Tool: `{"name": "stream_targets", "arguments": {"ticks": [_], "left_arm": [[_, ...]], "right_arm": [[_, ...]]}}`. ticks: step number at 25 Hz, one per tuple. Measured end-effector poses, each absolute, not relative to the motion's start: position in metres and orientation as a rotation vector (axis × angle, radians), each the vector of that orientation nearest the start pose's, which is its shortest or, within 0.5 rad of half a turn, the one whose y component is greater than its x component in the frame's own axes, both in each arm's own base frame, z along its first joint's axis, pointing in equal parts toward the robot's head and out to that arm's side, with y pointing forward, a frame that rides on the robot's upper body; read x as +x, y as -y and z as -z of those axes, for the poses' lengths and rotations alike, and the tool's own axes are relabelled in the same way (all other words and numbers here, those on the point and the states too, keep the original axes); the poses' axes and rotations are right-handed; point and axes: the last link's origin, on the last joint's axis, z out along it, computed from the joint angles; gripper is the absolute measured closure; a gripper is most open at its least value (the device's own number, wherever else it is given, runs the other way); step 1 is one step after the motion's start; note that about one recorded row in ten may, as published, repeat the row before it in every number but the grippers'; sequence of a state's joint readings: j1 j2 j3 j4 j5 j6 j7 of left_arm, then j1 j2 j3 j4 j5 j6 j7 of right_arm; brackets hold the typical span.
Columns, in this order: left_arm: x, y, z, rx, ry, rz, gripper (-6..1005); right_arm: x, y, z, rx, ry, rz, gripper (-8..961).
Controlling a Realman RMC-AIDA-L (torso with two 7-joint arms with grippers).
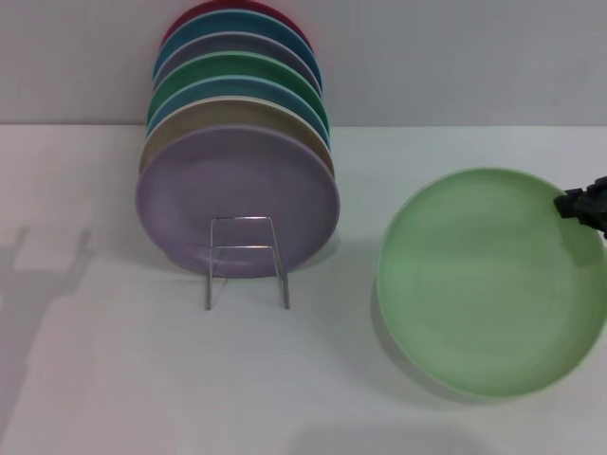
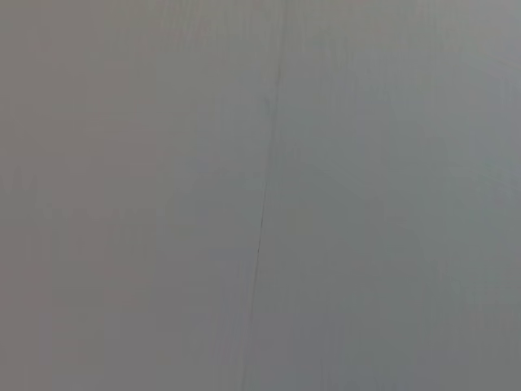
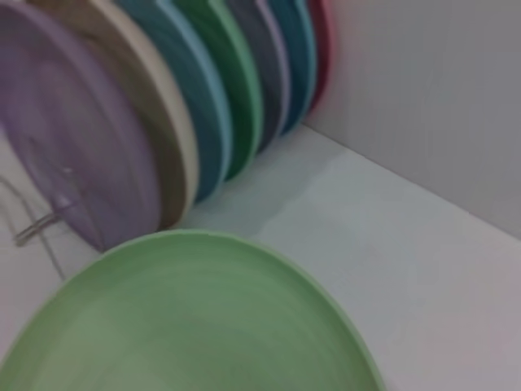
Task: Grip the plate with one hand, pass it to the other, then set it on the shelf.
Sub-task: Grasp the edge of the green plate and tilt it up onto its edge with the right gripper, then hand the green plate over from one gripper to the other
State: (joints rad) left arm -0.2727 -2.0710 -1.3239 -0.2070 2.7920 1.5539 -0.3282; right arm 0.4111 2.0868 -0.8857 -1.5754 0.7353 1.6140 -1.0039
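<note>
The light mint-green plate [image 1: 484, 280] hangs tilted above the white table at the right, casting a shadow below it. My right gripper [image 1: 580, 205] grips its far right rim; only its black tip shows at the view's edge. The plate fills the bottom of the right wrist view [image 3: 195, 326]. The silver wire shelf [image 1: 245, 261] stands left of centre, its small front loop free. The left gripper is out of view; the left wrist view shows only a plain grey surface.
Several plates stand upright in the shelf: a lilac plate [image 1: 237, 204] in front, then beige, light blue, darker green [image 1: 247, 71], greyish, blue and red ones behind. They also show in the right wrist view [image 3: 122, 122]. A grey wall [image 1: 455, 57] backs the table.
</note>
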Motion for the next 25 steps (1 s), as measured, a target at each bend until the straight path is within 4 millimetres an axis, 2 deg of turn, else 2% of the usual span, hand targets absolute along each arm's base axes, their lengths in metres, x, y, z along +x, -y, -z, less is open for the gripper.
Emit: {"name": "stream_targets", "arguments": {"ticks": [7, 11, 18, 25], "left_arm": [[-0.321, -0.28, -0.035, -1.426, 0.366, 1.043, 130], [-0.32, -0.28, -0.034, -1.428, 0.37, 1.048, 130], [-0.319, -0.281, -0.034, -1.429, 0.375, 1.055, 130], [-0.319, -0.282, -0.034, -1.427, 0.376, 1.058, 129]], "right_arm": [[0.224, -0.334, -0.114, -2.486, -0.587, -0.036, 936], [0.223, -0.334, -0.116, -2.485, -0.459, -0.136, 937], [0.223, -0.337, -0.114, -2.476, -0.427, -0.179, 937], [0.236, -0.342, -0.136, -2.317, -0.521, -0.066, 937]]}}
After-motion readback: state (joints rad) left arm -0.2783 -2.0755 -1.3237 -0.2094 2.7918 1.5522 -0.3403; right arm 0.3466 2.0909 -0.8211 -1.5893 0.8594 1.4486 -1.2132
